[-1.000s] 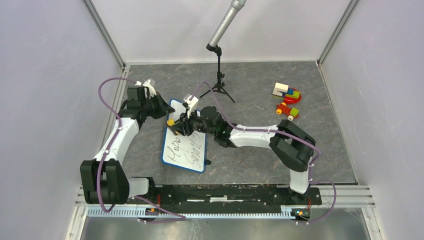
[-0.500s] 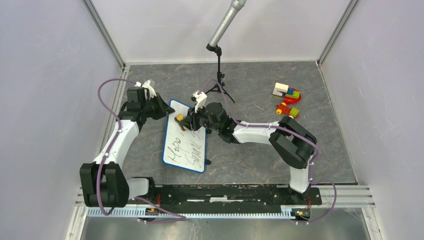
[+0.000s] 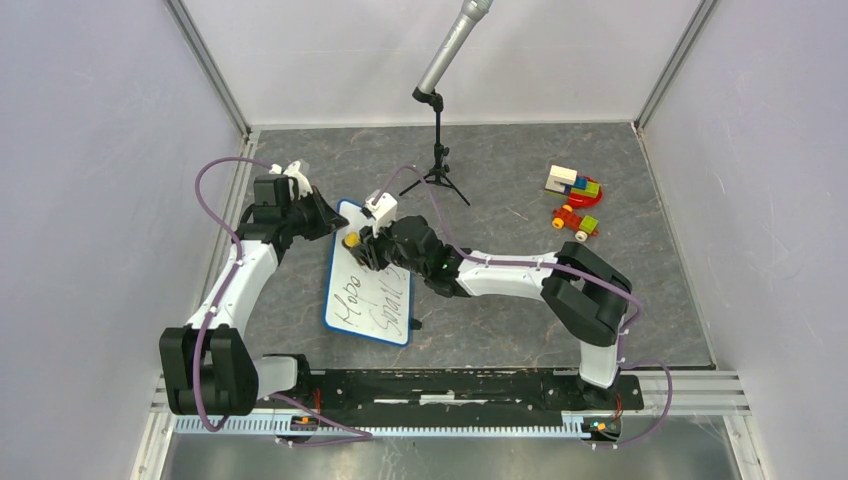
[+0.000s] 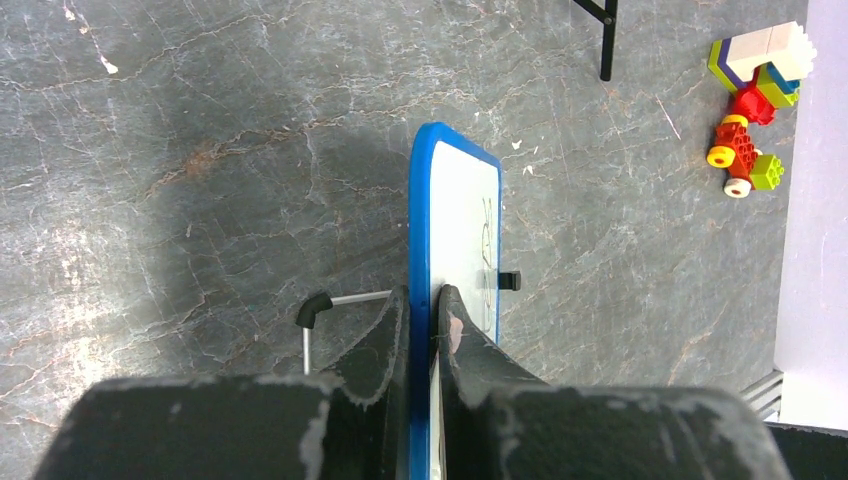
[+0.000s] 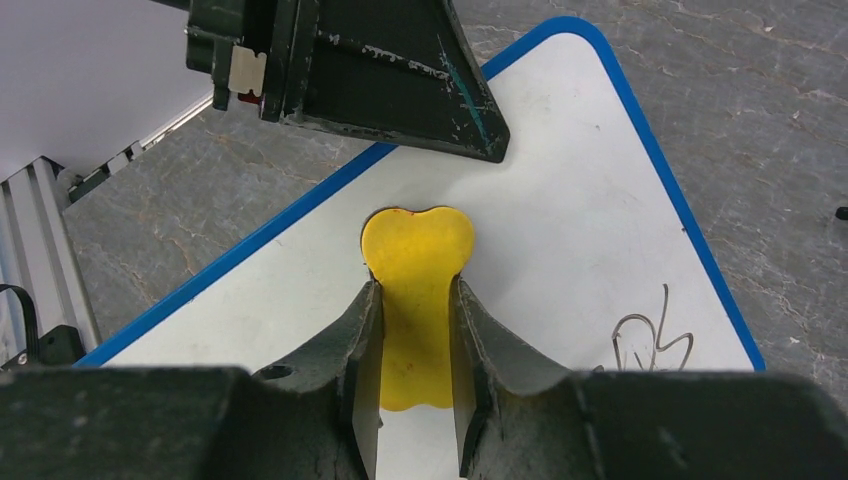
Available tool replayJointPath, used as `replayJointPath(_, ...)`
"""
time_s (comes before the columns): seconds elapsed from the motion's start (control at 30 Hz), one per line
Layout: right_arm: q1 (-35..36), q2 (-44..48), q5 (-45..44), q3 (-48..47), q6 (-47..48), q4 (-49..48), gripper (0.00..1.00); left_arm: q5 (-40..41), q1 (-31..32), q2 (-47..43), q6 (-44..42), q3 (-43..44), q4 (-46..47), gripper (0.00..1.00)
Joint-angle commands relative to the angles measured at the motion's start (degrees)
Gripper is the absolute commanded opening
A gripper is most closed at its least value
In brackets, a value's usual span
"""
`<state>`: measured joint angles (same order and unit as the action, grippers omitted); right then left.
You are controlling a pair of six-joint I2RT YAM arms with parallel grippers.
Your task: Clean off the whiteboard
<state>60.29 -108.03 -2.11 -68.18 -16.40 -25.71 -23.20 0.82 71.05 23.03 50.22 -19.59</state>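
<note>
The whiteboard [image 3: 372, 290], white with a blue rim, stands tilted on the grey table left of centre, with black handwriting on its near half. My left gripper [image 3: 322, 216] is shut on its far-left rim; in the left wrist view the fingers [image 4: 455, 335] pinch the blue edge [image 4: 420, 230]. My right gripper [image 3: 362, 245] is shut on a yellow eraser [image 3: 350, 240] and holds it over the board's far part. In the right wrist view the eraser [image 5: 415, 290] sits between my fingers, on the white surface [image 5: 580, 220], with a scrap of writing [image 5: 650, 340] to its right.
A microphone on a black tripod [image 3: 438, 160] stands behind the board. Colourful toy blocks [image 3: 572, 184] and a small toy car [image 3: 574, 220] lie at the far right. A black clip [image 4: 509, 281] juts from the board's edge. Walls enclose three sides.
My right gripper has swept the eraser back and forth over the board's far part, right then back left. The left arm and the board have stayed put.
</note>
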Motion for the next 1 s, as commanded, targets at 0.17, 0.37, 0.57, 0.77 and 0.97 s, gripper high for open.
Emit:
replayJointPath(0.17,-1.7,-1.6,5.7,9.1,-4.2,-2.8,0.15,0.3,1.0,-1.3,-4.7,-0.8,-1.3,0.02)
replayJointPath(0.37,-1.2,1.0,5.8,14.8,-4.2,-4.3,0.15,0.2,1.0,-1.1,-4.4,-0.6,-1.3,0.02)
replayJointPath(0.57,4.5,3.7,8.0,13.3,-3.2,-5.3,0.14,0.1,1.0,-0.7,-4.0,-0.6,-1.3,0.02)
replayJointPath(0.77,8.6,3.4,7.2,8.5,-0.7,-4.1,0.15,0.0,1.0,-0.9,-4.1,-0.6,-1.3,0.02)
replayJointPath(0.97,4.5,3.1,6.1,11.9,-2.7,-5.7,0.15,-0.2,1.0,-1.1,-4.0,-0.6,-1.3,0.02)
